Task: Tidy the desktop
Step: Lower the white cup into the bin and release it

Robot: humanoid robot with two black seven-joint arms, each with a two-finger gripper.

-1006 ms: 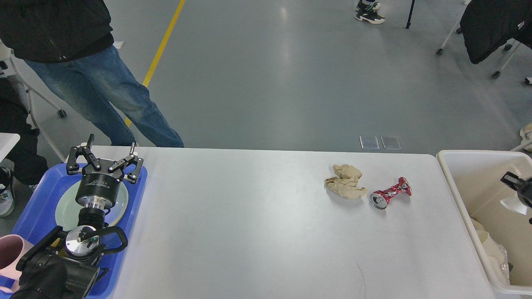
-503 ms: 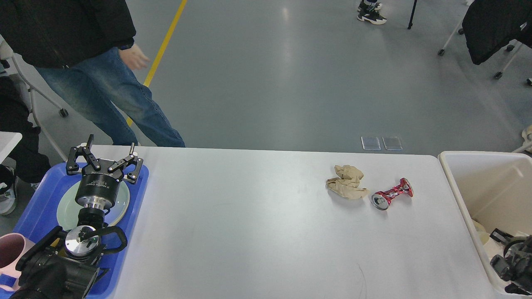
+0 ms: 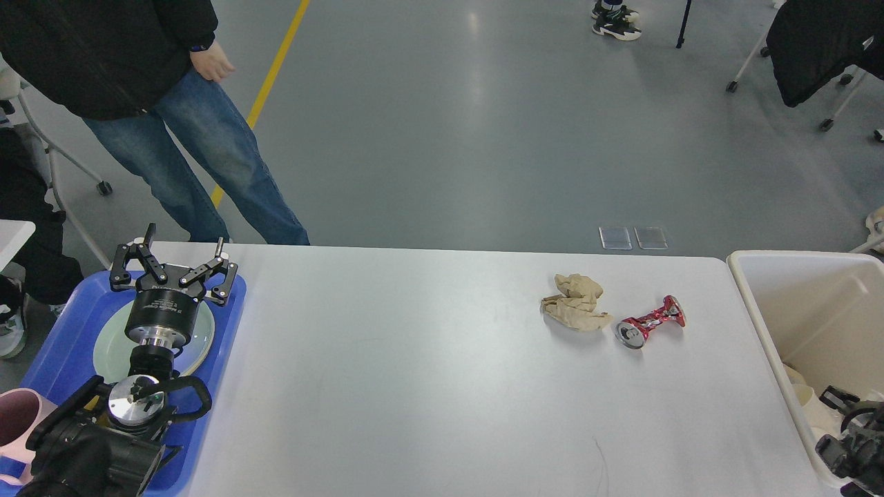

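The left gripper (image 3: 173,266) is pointing away from the head with its fingers (image 3: 215,276) spreading wide. The right arm (image 3: 851,449) is showing only at the lower right edge (its gripper too dark to read).

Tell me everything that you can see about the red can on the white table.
The red can looks like thin metal with white markings. It is crushed narrow in the middle, with both ends flared. It lies on its side on the desktop, its open silver end toward the camera. The crumpled beige paper lies just left of it; no gripper touches it.
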